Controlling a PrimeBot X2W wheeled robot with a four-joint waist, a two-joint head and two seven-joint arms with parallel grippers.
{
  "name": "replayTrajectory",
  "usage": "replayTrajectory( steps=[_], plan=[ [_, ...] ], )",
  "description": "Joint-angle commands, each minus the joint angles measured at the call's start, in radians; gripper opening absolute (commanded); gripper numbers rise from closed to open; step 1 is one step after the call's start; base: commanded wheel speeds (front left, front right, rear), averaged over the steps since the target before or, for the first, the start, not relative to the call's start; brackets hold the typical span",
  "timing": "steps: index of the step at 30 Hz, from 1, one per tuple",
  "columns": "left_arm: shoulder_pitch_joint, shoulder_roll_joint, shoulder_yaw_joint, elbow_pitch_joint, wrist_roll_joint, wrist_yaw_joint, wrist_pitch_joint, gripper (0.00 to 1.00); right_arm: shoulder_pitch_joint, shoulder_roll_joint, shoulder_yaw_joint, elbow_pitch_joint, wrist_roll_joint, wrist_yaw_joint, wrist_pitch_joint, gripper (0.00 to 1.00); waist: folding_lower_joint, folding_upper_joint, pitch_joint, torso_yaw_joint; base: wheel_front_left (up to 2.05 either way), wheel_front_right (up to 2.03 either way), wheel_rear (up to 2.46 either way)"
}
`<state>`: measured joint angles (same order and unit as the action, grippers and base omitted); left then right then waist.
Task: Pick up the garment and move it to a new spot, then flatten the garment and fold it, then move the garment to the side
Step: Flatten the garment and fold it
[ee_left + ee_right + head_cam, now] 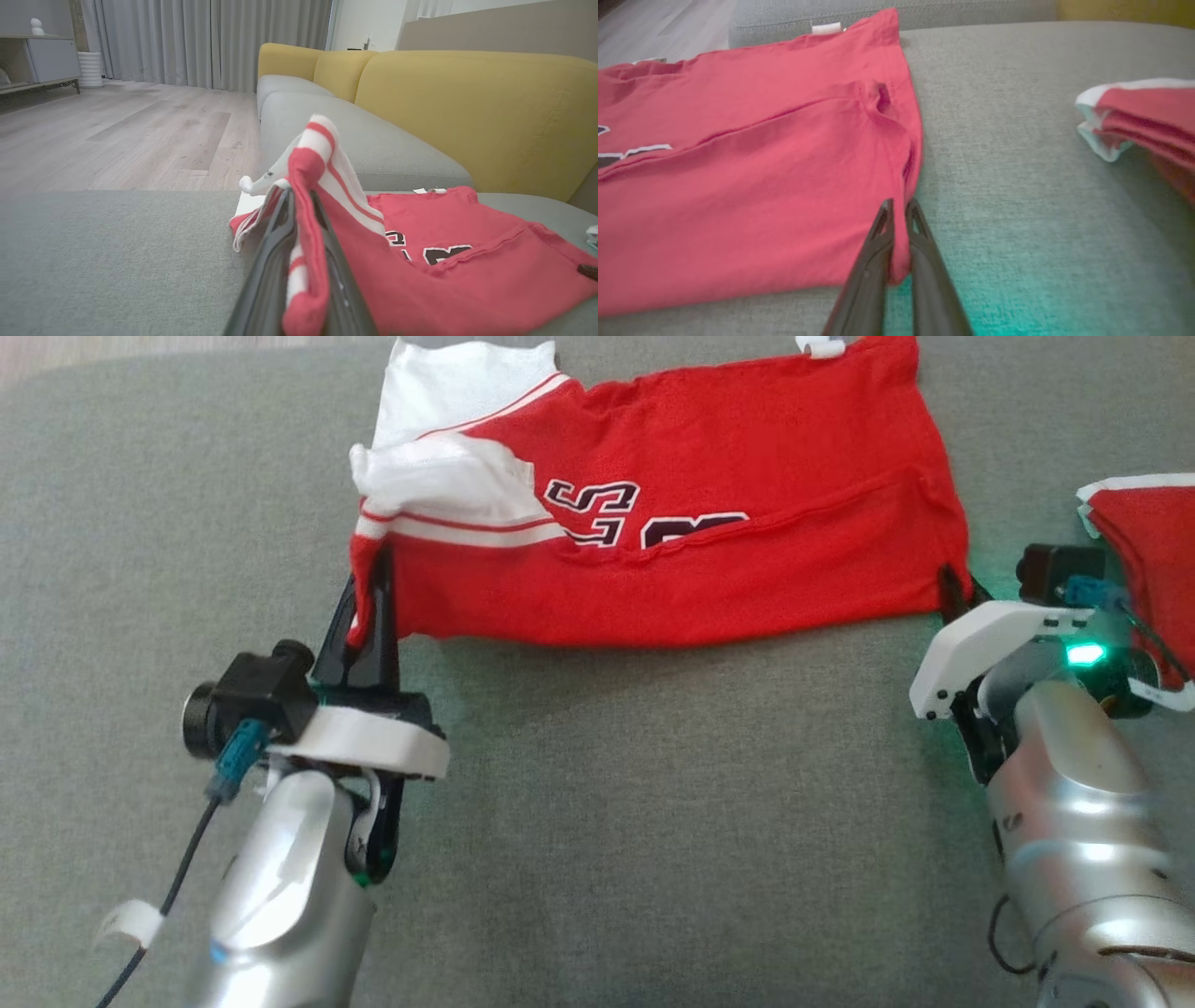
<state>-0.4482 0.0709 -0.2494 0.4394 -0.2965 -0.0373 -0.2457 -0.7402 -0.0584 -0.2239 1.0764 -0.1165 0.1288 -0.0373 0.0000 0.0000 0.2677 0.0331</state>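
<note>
A: Where's the garment (pixel 709 523) lying?
B: Flat on the grey cushion (pixel 597 821), long axis running left to right, near hem facing the robot. White-striped end to the left, plain red end to the right

A: And the hands?
B: One at each near corner. The left gripper (pixel 372 583) is closed on the near left corner, with striped cloth bunched up between its fingers. The right gripper (pixel 954 590) is closed on the near right corner, a tuck of red hem pinched at its tips

A: So which way would the fold go?
B: My guess is away from the robot. All the loose cloth lies on the far side of both hands, so the near edge would lift and travel toward the far edge. Neither arm is nearer; they sit level along the hem

A: Anything you can't read?
B: The far edge is cut off at the top of the head view. The number print (pixel 644 518) is half swallowed by a crease. I can't tell how many layers either pinch holds. A folded red piece (pixel 1144 546) lies near the right wrist; touching or not, I can't say
</note>
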Motion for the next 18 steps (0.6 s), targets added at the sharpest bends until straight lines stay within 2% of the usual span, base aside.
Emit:
replayTrajectory(
  steps=[1, 9, 12, 18],
  plan=[
    [-0.004, 0.028, 0.036, -0.021, 0.008, 0.009, 0.004, 0.00, -0.006, 0.008, 0.009, -0.013, -0.016, 0.002, -0.019, 0.00, 0.0000, 0.0000, -0.010, -0.005, 0.00, 0.00, 0.00],
    [0.063, 0.075, 0.059, 0.049, -0.004, 0.039, 0.052, 0.00, 0.043, 0.008, -0.008, 0.003, 0.013, 0.002, -0.102, 0.00, 0.0000, 0.0000, -0.101, -0.040, 0.00, 0.00, 0.00],
    [0.110, 0.093, 0.063, 0.068, -0.014, 0.038, 0.065, 0.00, 0.085, 0.008, 0.030, 0.009, 0.067, 0.002, -0.113, 0.00, 0.0000, 0.0000, -0.152, -0.062, 0.00, 0.00, 0.00],
    [0.193, 0.098, 0.038, 0.079, -0.024, 0.025, 0.109, 0.00, 0.196, 0.008, 0.057, -0.041, 0.101, 0.002, -0.090, 0.00, 0.0000, 0.0000, -0.227, -0.078, 0.00, 0.00, 0.00]
  ],
)
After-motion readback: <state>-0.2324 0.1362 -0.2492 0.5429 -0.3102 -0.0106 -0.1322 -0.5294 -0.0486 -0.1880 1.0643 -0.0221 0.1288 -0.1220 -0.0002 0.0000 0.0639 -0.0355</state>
